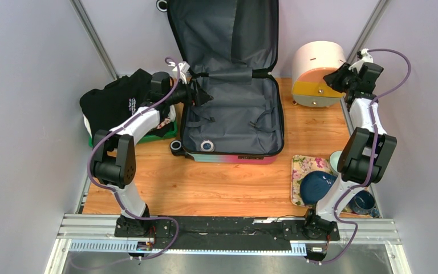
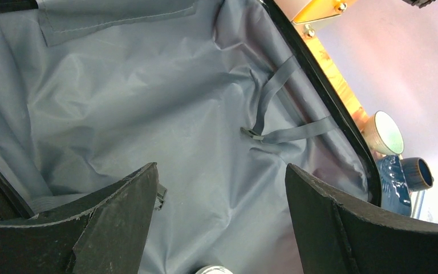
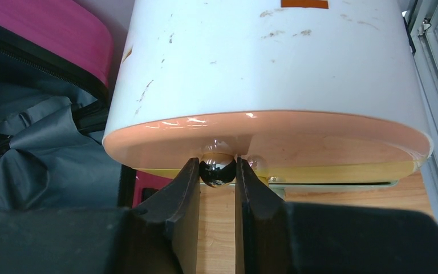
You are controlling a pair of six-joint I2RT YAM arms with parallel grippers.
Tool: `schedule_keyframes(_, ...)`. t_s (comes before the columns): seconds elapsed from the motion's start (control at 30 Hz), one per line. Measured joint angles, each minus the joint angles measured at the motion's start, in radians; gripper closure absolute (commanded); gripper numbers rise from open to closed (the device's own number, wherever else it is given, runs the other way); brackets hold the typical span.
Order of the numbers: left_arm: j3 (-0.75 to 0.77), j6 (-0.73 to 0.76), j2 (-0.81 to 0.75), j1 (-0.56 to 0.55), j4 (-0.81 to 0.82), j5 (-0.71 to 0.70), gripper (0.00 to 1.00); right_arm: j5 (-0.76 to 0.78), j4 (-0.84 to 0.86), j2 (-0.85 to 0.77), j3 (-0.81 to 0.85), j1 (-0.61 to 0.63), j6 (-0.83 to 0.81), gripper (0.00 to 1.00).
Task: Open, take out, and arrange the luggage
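The luggage lies open at the back middle of the table, its lid upright against the wall and its grey lining bare. A small round white object lies at its front left corner. My left gripper is open and empty over the left side of the lower half, with the lining between its fingers in the left wrist view. My right gripper is shut on the shiny round knob of the cream-and-orange round container. The suitcase's pink shell shows beside it.
A green tray with black clothing stands left of the suitcase. A floral tray with a blue plate and cups sits at the front right. Walls close in on both sides.
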Motion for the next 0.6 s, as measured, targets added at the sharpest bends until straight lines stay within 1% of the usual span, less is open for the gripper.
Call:
schedule_keyframes(0.17, 0.011, 0.032, 0.002, 0.000, -0.027, 0.011, 0.11, -0.006, 0.003, -0.026, -0.033, -0.002, -0.005, 1.00)
schedule_keyframes(0.3, 0.072, 0.080, 0.026, -0.002, -0.080, 0.036, 0.11, -0.007, -0.018, -0.097, -0.104, -0.008, -0.019, 1.00)
schedule_keyframes(0.5, 0.150, 0.198, 0.074, -0.027, -0.204, 0.049, 0.10, -0.014, -0.066, -0.198, -0.193, -0.025, -0.043, 1.00)
schedule_keyframes(0.57, 0.153, 0.230, 0.087, -0.041, -0.238, 0.053, 0.11, -0.015, -0.079, -0.225, -0.218, -0.029, -0.051, 0.94)
schedule_keyframes(0.6, 0.153, 0.241, 0.092, -0.043, -0.250, 0.056, 0.11, -0.016, -0.083, -0.236, -0.228, -0.031, -0.054, 0.88)
